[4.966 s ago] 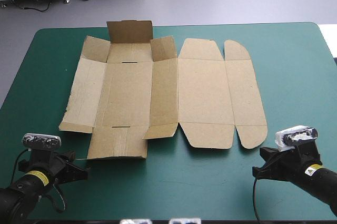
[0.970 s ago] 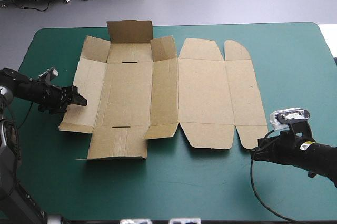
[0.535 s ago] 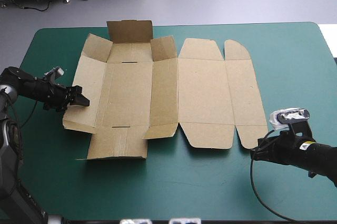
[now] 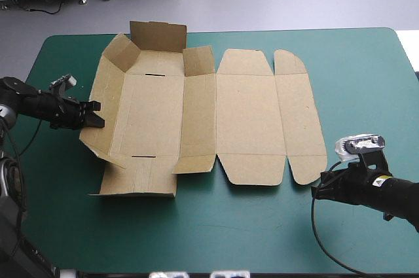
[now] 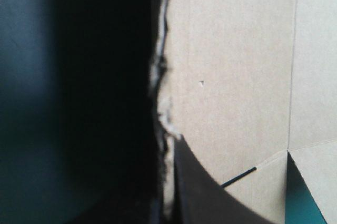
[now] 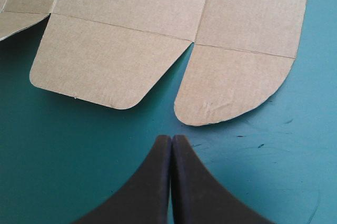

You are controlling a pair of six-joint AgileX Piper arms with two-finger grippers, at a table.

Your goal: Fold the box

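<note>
Teal-green table (image 4: pixel 366 82), left gripper (image 4: pixel 97 114) pinching box (image 4: pixel 249 121) wall; wrist view alone shows right gripper (image 6: pixel 171 138) closed

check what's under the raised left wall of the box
Only shadowed teal-green cover shows beside the left wall, which the left gripper grips. The wall itself hides whatever lies directly beneath it.

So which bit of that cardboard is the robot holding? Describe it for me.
On the teal-green table lies a brown box, mostly flat. Its leftmost long panel, pinched by the left gripper, is tilted up.
</note>
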